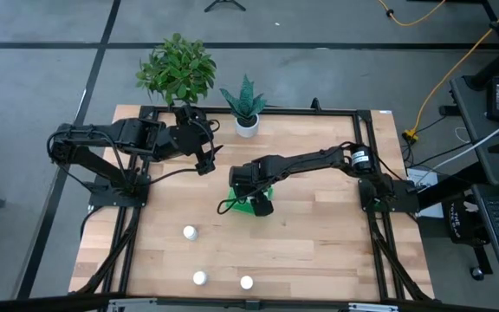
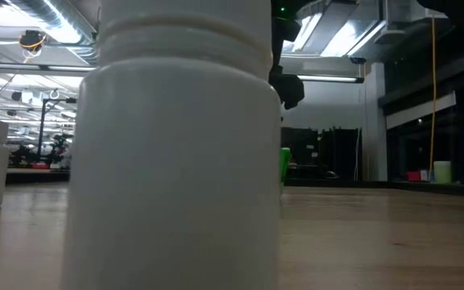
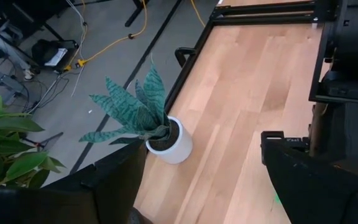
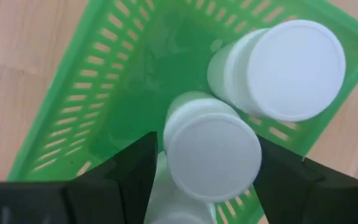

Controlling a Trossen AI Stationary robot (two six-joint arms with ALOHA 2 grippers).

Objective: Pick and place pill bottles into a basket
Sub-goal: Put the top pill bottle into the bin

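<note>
Your right gripper (image 4: 207, 155) is hanging over the green basket (image 4: 104, 81), fingers part open around a pill bottle (image 4: 213, 146). A second bottle (image 4: 284, 68) already stands in the basket beside it. Three more bottles (image 1: 190, 232) sit on the bench (image 1: 319, 234), well apart from the basket. Your left gripper (image 3: 204, 180) waits near the white plant pot (image 3: 176, 146), fingers apart. No readable labels anywhere.

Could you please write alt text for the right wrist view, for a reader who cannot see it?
The right gripper hangs over a bright green slatted plastic basket on pale wood, its dark fingers flanking a small white round-capped pill bottle. Another white capped bottle stands in the basket's corner.
</note>
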